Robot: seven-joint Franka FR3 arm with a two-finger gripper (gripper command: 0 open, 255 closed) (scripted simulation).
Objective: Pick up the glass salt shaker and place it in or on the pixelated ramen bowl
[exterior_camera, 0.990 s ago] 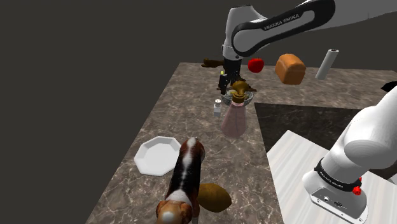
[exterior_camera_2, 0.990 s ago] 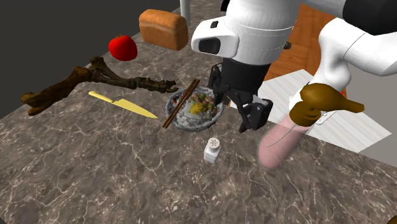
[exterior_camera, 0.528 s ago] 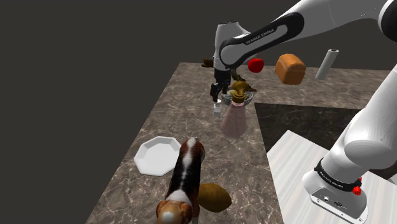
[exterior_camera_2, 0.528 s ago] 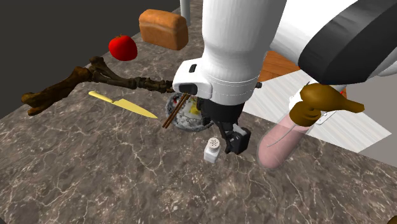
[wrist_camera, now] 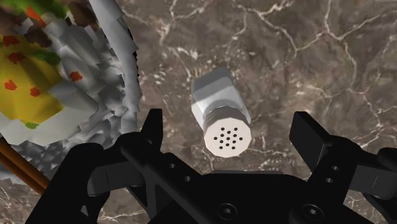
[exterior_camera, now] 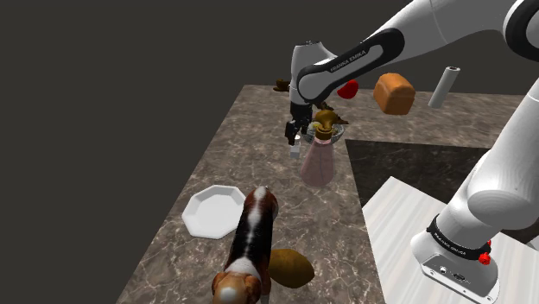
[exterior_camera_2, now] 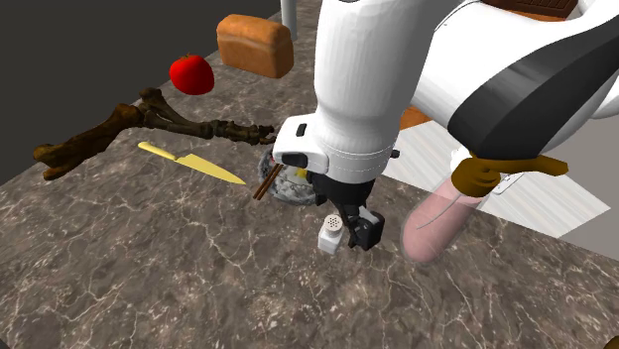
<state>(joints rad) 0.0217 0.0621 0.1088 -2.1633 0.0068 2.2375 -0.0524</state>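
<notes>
Both fingers (wrist_camera: 154, 130) of the gripper (wrist_camera: 229, 127) stand apart, nothing held; salt shaker (wrist_camera: 221, 105) upright on counter (wrist_camera: 318, 57) btwn them, untouched, just beside ramen bowl (wrist_camera: 124, 70). Go straight down, keep centred, close low on its sides w/o tipping it.

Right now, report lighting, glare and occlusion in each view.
Shoulder view: dim, dark backdrop; the small grey shaker with a white perforated cap shows just below the black jaws. Second exterior view: brighter, even; the white arm covers part of the blocky-textured bowl. Wrist view: no glare on the cap.
</notes>
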